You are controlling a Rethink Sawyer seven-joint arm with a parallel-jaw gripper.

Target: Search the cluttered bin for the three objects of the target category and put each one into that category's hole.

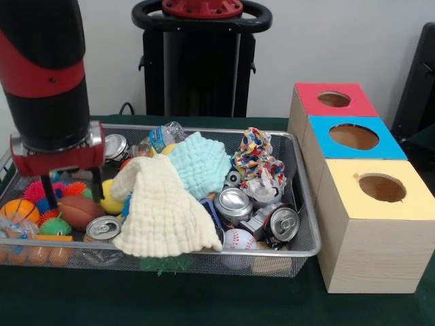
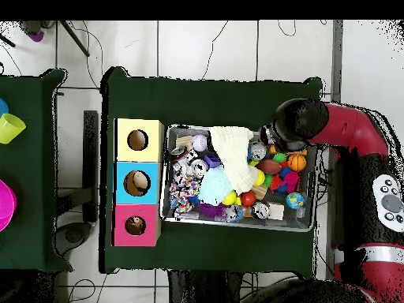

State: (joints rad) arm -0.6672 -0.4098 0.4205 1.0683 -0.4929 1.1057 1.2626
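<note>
A green-covered table [image 1: 204,299] stands before a pale wall; in the overhead view it rests on a tiled floor [image 2: 205,47] crossed by cables, with a second green table [image 2: 28,166] beside it. On the near table sits a wire-mesh bin [image 1: 309,231] filled with clutter.

From the left in the front view, the gripper [image 1: 71,193] hangs over the bin's left end, its two dark fingers [image 1: 47,191] parted and empty, straddling a brown football [image 1: 80,212]. The placement suggests a descent toward the balls gathered there: an orange basketball [image 1: 18,210], spiky balls [image 1: 54,225] and the football. The target category is not stated, so this is a judgement only.

Toward the centre a cream cloth [image 1: 160,210] and a blue cloth [image 1: 199,163] lie draped over other items, hiding what is beneath. Cans [image 1: 234,202] and a baseball [image 1: 239,241] lie at the near right, with a patterned cloth [image 1: 255,157] farther back.

Right of the bin stand three boxes, each with a hole on top: red [image 1: 333,100] far, blue [image 1: 353,137] between, yellow [image 1: 380,188] near. They sit just beside the bin, presumably to keep each transfer short.
</note>
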